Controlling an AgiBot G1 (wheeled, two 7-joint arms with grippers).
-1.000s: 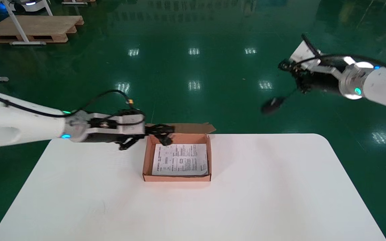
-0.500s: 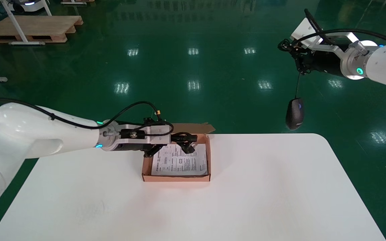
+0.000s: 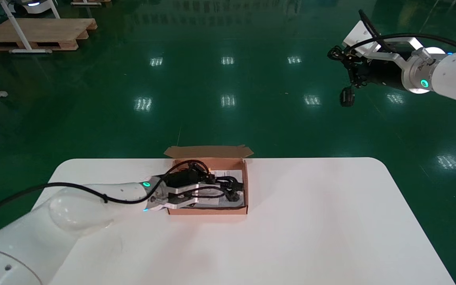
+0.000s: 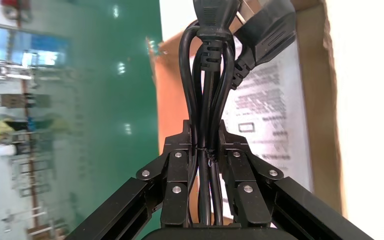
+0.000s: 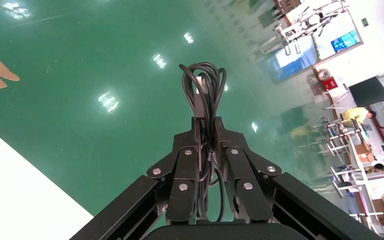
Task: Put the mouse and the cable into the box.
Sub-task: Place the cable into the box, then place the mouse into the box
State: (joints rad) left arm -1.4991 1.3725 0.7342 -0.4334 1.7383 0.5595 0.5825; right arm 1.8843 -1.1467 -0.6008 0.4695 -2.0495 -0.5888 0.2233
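Note:
An open cardboard box (image 3: 208, 210) sits on the white table (image 3: 311, 221) with a printed leaflet (image 4: 270, 110) on its bottom. My left gripper (image 3: 211, 187) reaches low over the box, shut on a bundled black power cable (image 3: 230, 185). The cable's plugs (image 4: 215, 20) stick out past the fingertips over the leaflet, inside the box walls (image 4: 172, 100). My right gripper (image 3: 348, 75) is held high off the table's far right, over the floor, shut on the coiled mouse cord (image 5: 205, 90). The black mouse (image 3: 346, 97) dangles just under it.
The box's back flap (image 3: 208, 151) stands open toward the far table edge. A wooden pallet (image 3: 34, 33) and table legs lie far off on the green floor. White tabletop (image 5: 15, 190) shows near the right wrist.
My left arm has swung in from the left and come down over the box with the cable. The mouse, hanging lower half a second ago, has swung up closer under my right gripper.

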